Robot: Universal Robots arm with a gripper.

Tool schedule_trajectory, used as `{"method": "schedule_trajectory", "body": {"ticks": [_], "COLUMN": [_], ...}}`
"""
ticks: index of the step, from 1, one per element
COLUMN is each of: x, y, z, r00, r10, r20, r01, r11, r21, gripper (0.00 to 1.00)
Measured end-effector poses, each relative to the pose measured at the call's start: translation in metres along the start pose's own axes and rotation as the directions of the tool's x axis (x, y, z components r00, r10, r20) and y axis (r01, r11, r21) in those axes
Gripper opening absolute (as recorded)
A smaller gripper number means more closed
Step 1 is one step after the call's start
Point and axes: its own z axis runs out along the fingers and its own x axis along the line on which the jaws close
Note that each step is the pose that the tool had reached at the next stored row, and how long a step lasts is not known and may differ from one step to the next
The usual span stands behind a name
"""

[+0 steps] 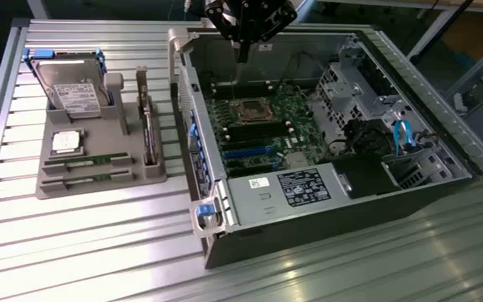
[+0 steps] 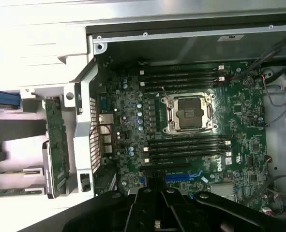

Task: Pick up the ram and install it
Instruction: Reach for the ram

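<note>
1. Gripper state. I read the gripper [image 1: 241, 55] as hanging over the far end of the open computer case [image 1: 309, 242], above the motherboard [image 2: 133, 111]. Its jaws are pressed together with nothing between them.

2. Location of the part. The ram [image 1: 86, 159] is not in the machine. It lies on edge in a slot of the grey holder [image 1: 99, 192] at the exterior view's left, well apart from the gripper.

3. Handling, as I judge it. The ram is light, thin and stiff, and it will not tolerate bending. The chips and the contact edge are fragile. I would grip it across its two flat faces near mid-length, on the upper edge that stands clear of the slot, with modest force. The faces are smooth, so a skewed grip could let it slip.

4. Count.
- Ram sticks: two, in neighbouring slots of the holder.
- Hard drive [image 1: 73, 91]: one, upright in the holder.
- Processor chip [image 1: 65, 143]: one.
- Expansion card [image 1: 146, 132]: one, on edge.
- Banks of memory slots [image 2: 181, 77]: two, flanking the one processor socket [image 2: 188, 113].
</note>
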Motion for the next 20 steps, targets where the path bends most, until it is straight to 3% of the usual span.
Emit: {"method": "schedule_trajectory", "body": {"ticks": [12,20], "x": [0.001,0.014], "y": [-0.0001,-0.0011], "z": [-0.0001,-0.0005], "r00": [1.0,1.0], "r10": [0.0,0.0], "r20": [-0.0002,-0.0019], "r01": [0.0,0.0], "r11": [1.0,1.0], "r21": [0.0001,0.0002], "gripper": [0.1,0.1]}}
